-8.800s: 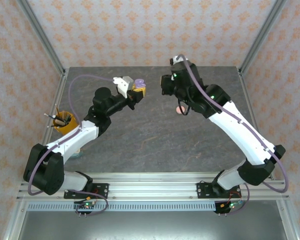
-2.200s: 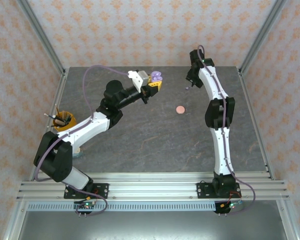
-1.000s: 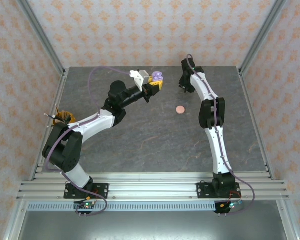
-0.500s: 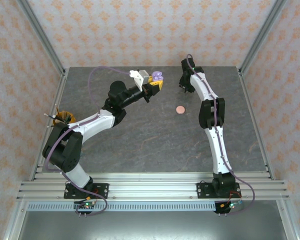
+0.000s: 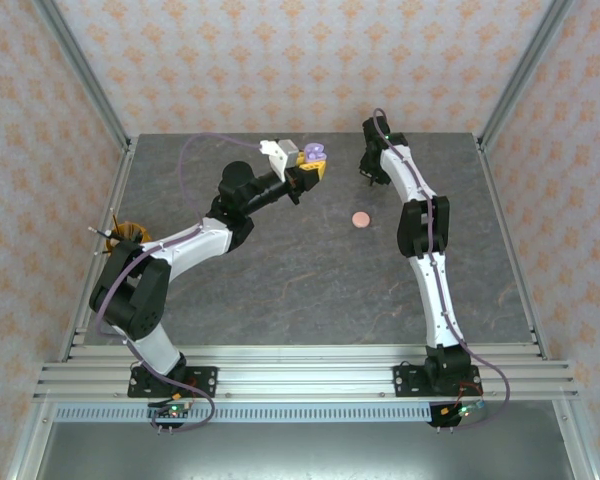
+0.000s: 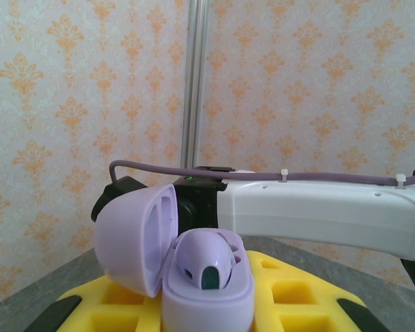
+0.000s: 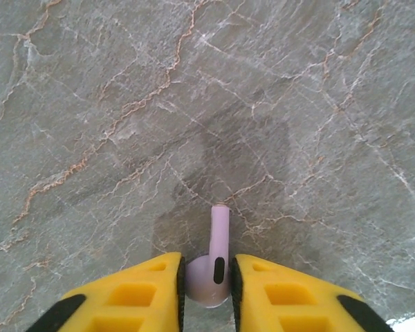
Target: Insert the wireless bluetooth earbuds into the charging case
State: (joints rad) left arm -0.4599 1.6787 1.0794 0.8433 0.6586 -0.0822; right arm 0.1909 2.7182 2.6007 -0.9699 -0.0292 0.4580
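At the far end of the table (image 5: 280, 270), a purple earbud (image 7: 220, 235) lies between the right gripper's closing fingers, on the surface. The left gripper (image 5: 308, 170) clamps the open purple case (image 6: 207, 297), where a second earbud (image 6: 206, 263) looks seated. Insertion not yet done. A pink round piece (image 5: 360, 218) lies untouched.

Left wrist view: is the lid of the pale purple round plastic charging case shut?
No, the pale purple round charging case has its lid swung open to the left, with a pale purple earbud seated inside.
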